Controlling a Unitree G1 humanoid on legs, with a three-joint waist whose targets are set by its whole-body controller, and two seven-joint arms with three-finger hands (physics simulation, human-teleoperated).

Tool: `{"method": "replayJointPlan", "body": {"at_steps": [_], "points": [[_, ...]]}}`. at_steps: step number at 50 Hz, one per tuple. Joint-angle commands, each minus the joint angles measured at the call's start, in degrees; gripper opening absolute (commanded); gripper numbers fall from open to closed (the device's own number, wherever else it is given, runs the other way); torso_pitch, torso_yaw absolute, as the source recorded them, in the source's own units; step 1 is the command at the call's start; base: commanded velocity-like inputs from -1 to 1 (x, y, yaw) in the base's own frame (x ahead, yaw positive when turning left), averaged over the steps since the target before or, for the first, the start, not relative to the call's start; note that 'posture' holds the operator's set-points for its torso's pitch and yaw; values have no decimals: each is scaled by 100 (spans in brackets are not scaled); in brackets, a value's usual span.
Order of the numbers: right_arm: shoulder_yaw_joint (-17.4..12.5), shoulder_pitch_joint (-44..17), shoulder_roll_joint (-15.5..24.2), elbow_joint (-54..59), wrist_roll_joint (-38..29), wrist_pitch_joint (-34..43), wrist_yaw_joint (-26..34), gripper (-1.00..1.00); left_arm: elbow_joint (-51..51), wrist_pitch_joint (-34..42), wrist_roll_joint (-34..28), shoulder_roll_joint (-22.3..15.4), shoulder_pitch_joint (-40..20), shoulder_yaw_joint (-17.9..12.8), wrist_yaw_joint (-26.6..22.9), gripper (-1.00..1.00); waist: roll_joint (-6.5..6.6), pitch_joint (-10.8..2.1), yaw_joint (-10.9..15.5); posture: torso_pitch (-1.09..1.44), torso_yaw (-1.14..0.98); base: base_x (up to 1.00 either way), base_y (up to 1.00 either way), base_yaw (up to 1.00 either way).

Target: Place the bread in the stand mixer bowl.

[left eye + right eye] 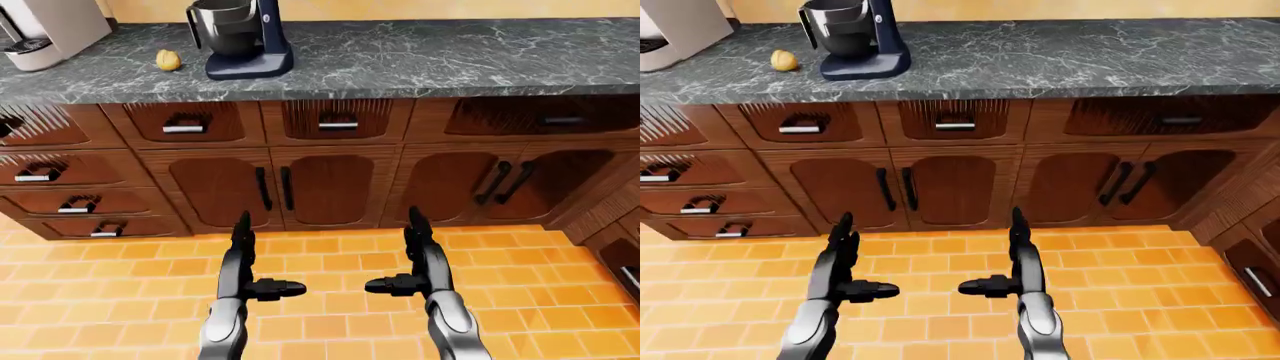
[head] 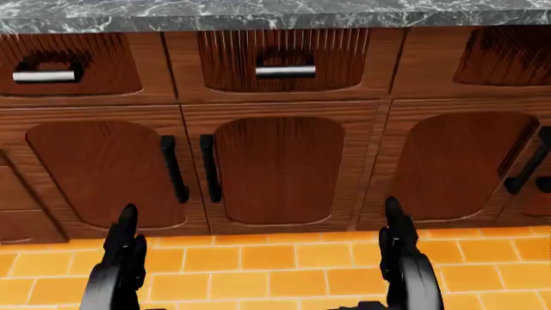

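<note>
Bread [image 1: 168, 59], a small rounded tan lump, sits upper left in the left-eye view on the dark veined marble counter [image 1: 420, 56], just left of the mixer [image 1: 250, 45] with its grey metal bowl [image 1: 224, 28]. Left hand [image 1: 243, 279] and right hand [image 1: 418, 275], glossy black, hang low over the orange tile floor [image 1: 330, 300], fingers spread wide, both empty. Risk, as judged: bread lies close beside the mixer base, so a wide reach could knock it rolling or clip the bowl.
</note>
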State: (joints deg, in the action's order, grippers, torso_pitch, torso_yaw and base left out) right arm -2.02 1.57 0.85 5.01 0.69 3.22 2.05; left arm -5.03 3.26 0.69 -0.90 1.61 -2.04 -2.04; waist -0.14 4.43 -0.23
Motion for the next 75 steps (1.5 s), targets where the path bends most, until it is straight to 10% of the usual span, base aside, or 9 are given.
{"method": "replayJointPlan", "body": {"at_steps": [1,3,5,8,24,45,52,60,75], "points": [[94,-246,-7,-216,-45,-293,36,100,416,-365,91,-42,-182,-74,-29,100,-45,-5,-12,0,0,0,0,0],[126,-239,-9,-281,-74,-287,58,100,366,-392,93,-42,-217,-103,21,100,-7,-349,55,0,0,0,0,0],[86,-284,11,-127,-40,-369,105,100,352,-412,49,-32,-216,-78,70,100,-30,-97,43,0,0,0,0,0],[46,-311,21,-105,-44,-390,76,100,352,-402,53,-26,-223,-66,79,100,-32,-428,46,0,0,0,0,0],[55,-624,41,217,-208,-391,-39,100,349,-190,121,-64,-445,-160,202,100,-12,-532,39,0,0,0,0,0],[-594,-5468,1086,921,748,1795,-846,100,741,3113,1626,-1764,-4577,-1167,1397,100,88,-501,-10,0,0,0,0,0],[-542,-6545,1481,489,902,2741,-935,100,1791,4854,3064,-2328,-6127,-1493,2695,100,56,-374,-3,0,0,0,0,0],[-647,-6686,1886,-1486,916,4446,-928,100,3077,6340,4803,-2929,-6450,-1831,3715,100,106,-229,14,0,0,0,0,0],[-596,-6586,1864,-1784,510,4666,-780,100,3157,5900,5762,-3547,-6235,-1557,4347,100,154,-314,-9,0,0,0,2,0]]}}
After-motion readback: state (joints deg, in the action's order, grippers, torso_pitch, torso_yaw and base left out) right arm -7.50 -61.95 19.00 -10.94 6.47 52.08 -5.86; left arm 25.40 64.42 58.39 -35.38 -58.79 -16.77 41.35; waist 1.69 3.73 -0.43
